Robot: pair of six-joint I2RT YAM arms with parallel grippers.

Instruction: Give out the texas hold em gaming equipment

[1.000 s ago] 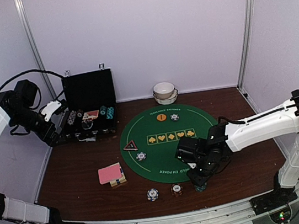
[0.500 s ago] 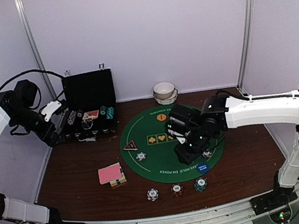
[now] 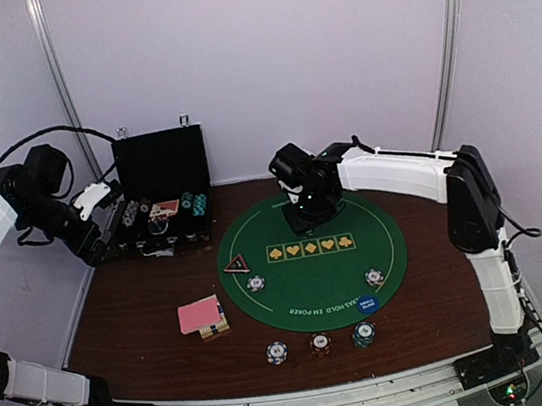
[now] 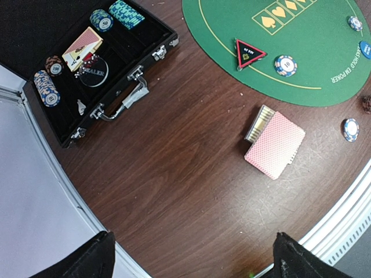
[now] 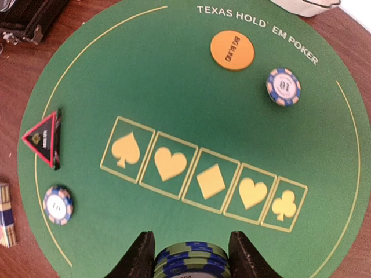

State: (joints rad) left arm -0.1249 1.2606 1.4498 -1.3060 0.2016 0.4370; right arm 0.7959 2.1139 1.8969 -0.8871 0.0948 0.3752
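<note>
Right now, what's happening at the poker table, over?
Left end effector open, empty, near black case. Right end effector shut on chip stack, over green mat. Nothing in the way.

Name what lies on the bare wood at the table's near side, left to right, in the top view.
pink-backed cards → blue-and-white chip → reddish chip → teal chip
</note>
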